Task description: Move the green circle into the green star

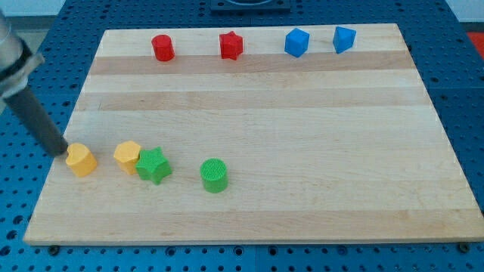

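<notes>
Green circle [215,174] sits apart from green star [153,165]; my tip [63,153], clawless, touches yellow block [80,160].

Laboratory robotics bench: a wooden board [257,113] rests on a blue perforated table [23,227], whose grid of holes shows from 3 to 9 o'clock.

Green circle [215,174] right of green star [153,165], board [302,143] btm-left.
</notes>
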